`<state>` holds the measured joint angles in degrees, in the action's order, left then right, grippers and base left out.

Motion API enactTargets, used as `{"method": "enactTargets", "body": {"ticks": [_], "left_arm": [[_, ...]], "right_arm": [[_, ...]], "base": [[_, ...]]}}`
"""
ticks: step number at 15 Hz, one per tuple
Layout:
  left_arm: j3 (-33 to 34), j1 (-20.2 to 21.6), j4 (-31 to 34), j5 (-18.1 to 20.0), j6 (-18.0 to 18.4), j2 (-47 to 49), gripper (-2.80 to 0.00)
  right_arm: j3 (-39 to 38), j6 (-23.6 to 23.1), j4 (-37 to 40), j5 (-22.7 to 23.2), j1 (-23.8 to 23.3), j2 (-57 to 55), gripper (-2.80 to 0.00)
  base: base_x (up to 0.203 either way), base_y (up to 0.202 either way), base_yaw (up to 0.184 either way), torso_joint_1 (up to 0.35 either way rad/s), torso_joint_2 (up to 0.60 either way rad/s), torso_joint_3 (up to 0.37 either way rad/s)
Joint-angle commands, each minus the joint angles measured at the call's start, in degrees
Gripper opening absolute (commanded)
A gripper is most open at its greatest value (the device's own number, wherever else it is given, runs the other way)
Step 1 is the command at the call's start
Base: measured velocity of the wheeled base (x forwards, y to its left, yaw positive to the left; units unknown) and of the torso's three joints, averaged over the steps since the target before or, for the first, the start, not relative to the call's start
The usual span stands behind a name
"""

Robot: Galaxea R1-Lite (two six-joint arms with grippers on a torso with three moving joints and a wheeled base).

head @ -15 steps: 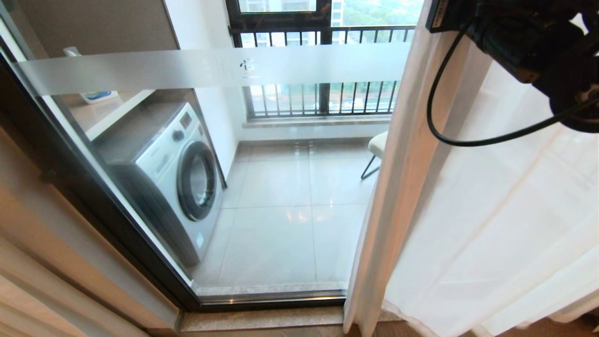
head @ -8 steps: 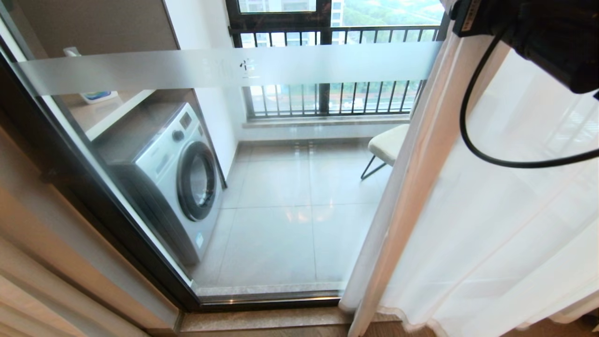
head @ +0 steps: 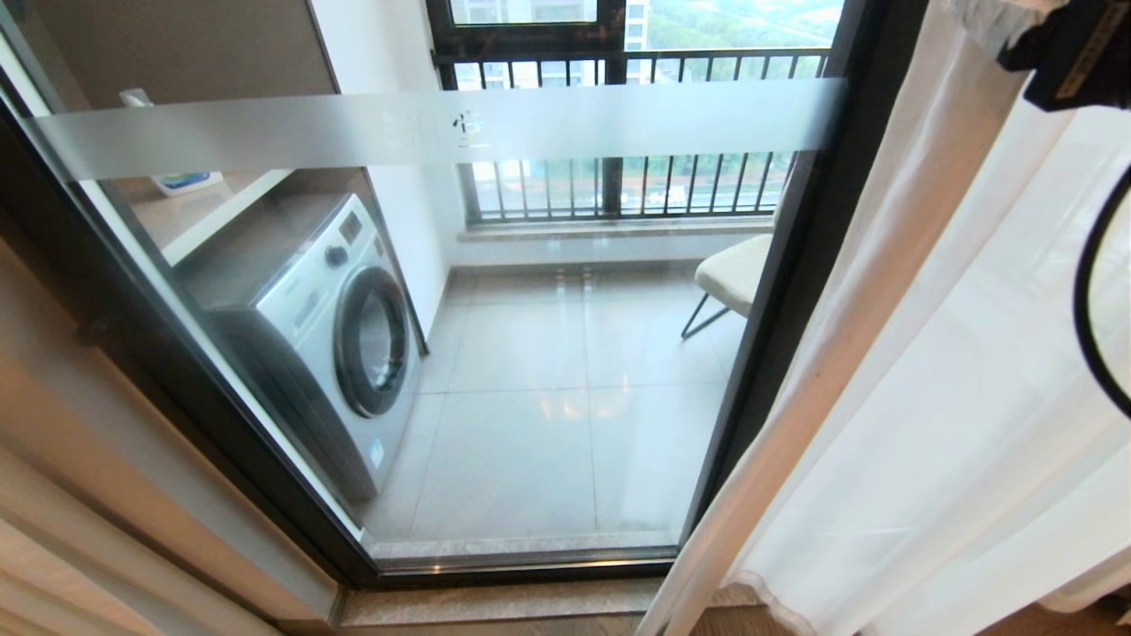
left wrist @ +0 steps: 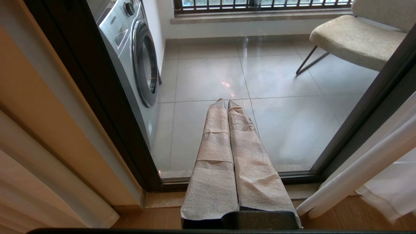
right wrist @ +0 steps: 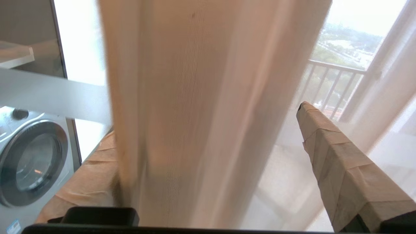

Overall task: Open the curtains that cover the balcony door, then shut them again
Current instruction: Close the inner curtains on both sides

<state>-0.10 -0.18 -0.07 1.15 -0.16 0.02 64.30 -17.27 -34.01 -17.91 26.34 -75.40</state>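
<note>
The right gripper (right wrist: 208, 162) has its paper-wrapped fingers (right wrist: 344, 169) spread wide apart, and a fold of the curtains (right wrist: 195, 113) hangs in the gap between them; whether the fabric touches either finger cannot be told. In the head view only a dark part of the right arm (head: 1074, 57) and a black cable (head: 1089, 318) show, high against the curtains (head: 954, 371). The curtains hang bunched at the right side of the balcony door (head: 530, 124), their sheer white layer reaching the floor beside the door's dark right frame (head: 795, 291). The left gripper (left wrist: 226, 104) has its wrapped fingers (left wrist: 214, 156) pressed together, empty, low in front of the door's glass. Behind the glass stand a washer (head: 340, 327) to the left and a chair (head: 729, 278) to the right, near the frame.
</note>
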Motion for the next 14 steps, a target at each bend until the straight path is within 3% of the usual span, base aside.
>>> {"method": "enactTargets", "body": {"ticks": [1, 9, 14], "left_arm": [[0.0, 0.0, 0.0, 0.0, 0.0, 0.0, -2.80], [0.0, 0.0, 0.0, 0.0, 0.0, 0.0, -2.80], [0.0, 0.0, 0.0, 0.0, 0.0, 0.0, -2.80]], "right_arm": [[-5.3, -0.1, 1.1, -0.1, 0.0, 9.2, 0.00], [-22.3, 0.5, 8.2, 0.4, 0.0, 28.9, 0.00], [-30.7, 3.7, 8.6, 0.5, 0.1, 34.9, 0.00]], "base": [[0.000, 0.000, 0.000, 0.000, 0.00, 0.000], [0.000, 0.000, 0.000, 0.000, 0.00, 0.000], [0.000, 0.000, 0.000, 0.000, 0.00, 0.000]]}}
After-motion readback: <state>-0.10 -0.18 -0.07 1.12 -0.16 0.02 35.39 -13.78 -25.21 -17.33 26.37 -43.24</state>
